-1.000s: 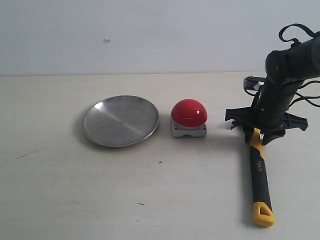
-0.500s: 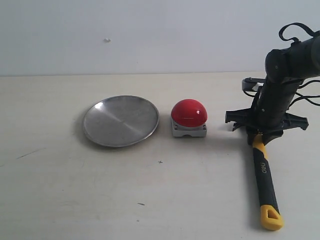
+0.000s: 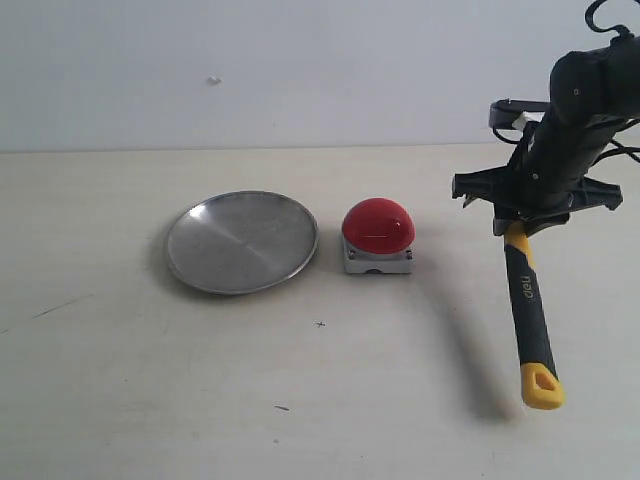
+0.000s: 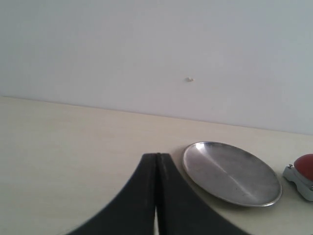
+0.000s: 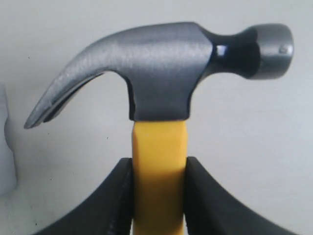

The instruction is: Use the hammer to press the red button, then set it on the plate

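My right gripper is shut on the hammer just below its head, and the hammer hangs off the table, casting a shadow. Its yellow-and-black handle slants down to the yellow looped end. In the right wrist view the dark metal head stands above the yellow neck clamped in my right gripper. The red button on its grey base sits at table centre, left of the hammer. The silver plate lies left of the button. My left gripper is shut and empty, well away from the plate.
A pale wall rises behind the beige table. A small speck marks the wall. The button's edge shows at the border of the left wrist view.
The right gripper has closed on the hammer and lifted it; the arm rose and the handle's looped end came up off the table.
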Controlling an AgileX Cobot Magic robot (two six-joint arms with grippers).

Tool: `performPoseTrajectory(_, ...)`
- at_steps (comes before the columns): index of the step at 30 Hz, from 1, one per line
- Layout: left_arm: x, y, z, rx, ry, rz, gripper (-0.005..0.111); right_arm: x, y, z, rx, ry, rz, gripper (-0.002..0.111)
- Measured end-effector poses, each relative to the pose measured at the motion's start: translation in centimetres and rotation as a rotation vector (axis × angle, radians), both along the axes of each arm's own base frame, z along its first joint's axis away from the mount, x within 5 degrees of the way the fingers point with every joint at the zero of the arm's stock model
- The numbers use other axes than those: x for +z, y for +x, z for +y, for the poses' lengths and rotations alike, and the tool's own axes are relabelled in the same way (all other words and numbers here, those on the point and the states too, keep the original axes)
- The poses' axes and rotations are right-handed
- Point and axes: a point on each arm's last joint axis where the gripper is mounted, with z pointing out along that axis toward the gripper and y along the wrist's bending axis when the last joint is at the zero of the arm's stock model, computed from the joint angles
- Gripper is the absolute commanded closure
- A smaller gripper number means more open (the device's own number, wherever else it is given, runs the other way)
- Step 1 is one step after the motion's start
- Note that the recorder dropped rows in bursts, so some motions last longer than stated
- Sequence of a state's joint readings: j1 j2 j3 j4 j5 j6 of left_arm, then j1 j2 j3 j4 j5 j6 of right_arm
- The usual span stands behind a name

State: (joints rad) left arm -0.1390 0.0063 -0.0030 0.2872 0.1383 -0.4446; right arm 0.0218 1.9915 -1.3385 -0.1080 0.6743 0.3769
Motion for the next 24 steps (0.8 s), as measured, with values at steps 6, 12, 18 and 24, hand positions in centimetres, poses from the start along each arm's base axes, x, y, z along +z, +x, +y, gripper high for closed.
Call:
performPoseTrajectory(6, 0.0, 0.0, 0.1, 0.003, 0.094, -0.011, 0.107, 2.7, 0.0, -0.3, 0.034, -0.045, -0.103, 0.108)
performPoseTrajectory(12, 0.1, 0.0, 0.2, 0.009, 0.261, -0.031, 0.107, 7.2, -0.7, -0.3, 0.044, -0.055, -0.249, 0.108)
performPoseTrajectory(18, 0.1, 0.0, 0.1, 0.006, 0.161, -0.03, 0.107, 11.0, -1.9, -0.4, 0.047, -0.058, -0.349, 0.108)
performPoseTrajectory(24, 2.1, -0.2, -0.7, -0.087, -0.139, -0.225, 0.107, 14.1, -3.2, -0.4, 0.061, -0.068, -0.428, 0.108)
